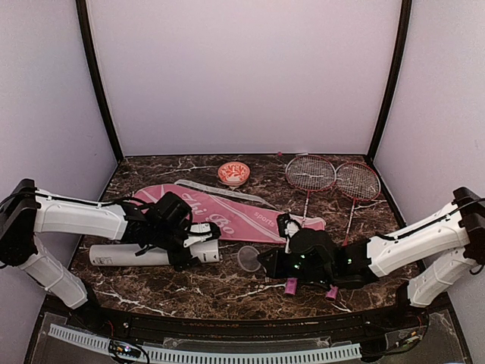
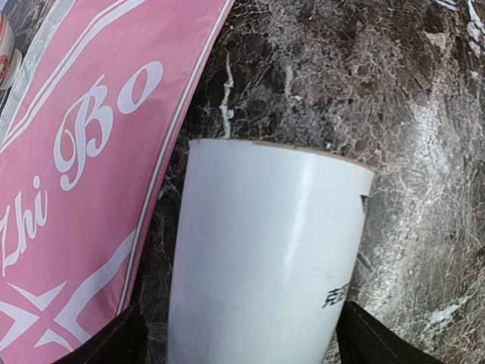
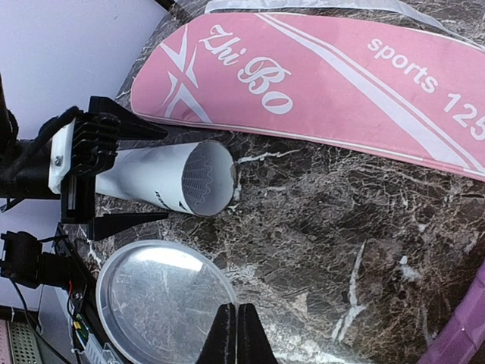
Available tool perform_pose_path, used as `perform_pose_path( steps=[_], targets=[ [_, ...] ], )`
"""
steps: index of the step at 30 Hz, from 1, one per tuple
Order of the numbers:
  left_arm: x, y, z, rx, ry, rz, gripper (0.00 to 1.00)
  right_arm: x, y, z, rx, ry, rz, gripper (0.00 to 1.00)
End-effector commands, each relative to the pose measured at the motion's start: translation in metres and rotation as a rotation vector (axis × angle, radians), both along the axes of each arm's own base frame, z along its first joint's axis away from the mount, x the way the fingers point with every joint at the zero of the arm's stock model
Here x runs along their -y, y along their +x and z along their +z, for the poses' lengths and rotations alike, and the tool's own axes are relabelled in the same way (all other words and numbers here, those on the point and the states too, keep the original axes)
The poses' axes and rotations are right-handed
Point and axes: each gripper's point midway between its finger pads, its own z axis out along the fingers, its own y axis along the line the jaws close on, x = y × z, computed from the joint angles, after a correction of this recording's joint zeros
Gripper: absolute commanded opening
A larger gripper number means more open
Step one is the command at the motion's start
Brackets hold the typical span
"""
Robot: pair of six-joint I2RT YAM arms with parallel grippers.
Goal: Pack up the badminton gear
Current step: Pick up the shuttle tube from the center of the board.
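Marble-dark table (image 1: 227, 296) carries the white tube (image 2: 265, 250), lying on its side at the front left, just beside the long edge of the pink cover (image 2: 76, 152). The left gripper (image 3: 130, 173) straddles the tube near its open mouth, jaws spread wide with a slim gap on each side. A shuttlecock (image 3: 198, 182) shows inside. A clear round lid (image 3: 163, 303) is near, with the right gripper (image 3: 236, 330) clenched on its rim. Bare marble lies beyond the mouth. Rackets (image 1: 311, 173) and a small bowl (image 1: 233, 174) sit near the back wall.
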Motion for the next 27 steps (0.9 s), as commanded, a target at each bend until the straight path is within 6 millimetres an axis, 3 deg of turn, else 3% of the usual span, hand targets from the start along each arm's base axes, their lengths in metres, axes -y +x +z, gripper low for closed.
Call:
perform_pose_path(
  steps=[1, 11, 18, 27],
  targets=[
    [-0.005, 0.003, -0.006, -0.048, 0.008, 0.031, 0.89, -0.016, -0.001, 0.018, 0.004, 0.07, 0.015, 0.0],
    [-0.004, 0.002, -0.011, -0.118, -0.013, 0.043, 0.88, -0.016, -0.004, 0.014, -0.001, 0.063, 0.025, 0.0],
    [-0.001, -0.004, -0.012, -0.159, -0.024, 0.031, 0.78, -0.015, -0.003, 0.012, -0.005, 0.062, 0.014, 0.0],
    [0.005, -0.011, 0.001, -0.169, -0.091, 0.013, 0.68, -0.002, 0.001, 0.013, 0.007, 0.047, -0.033, 0.0]
  ],
)
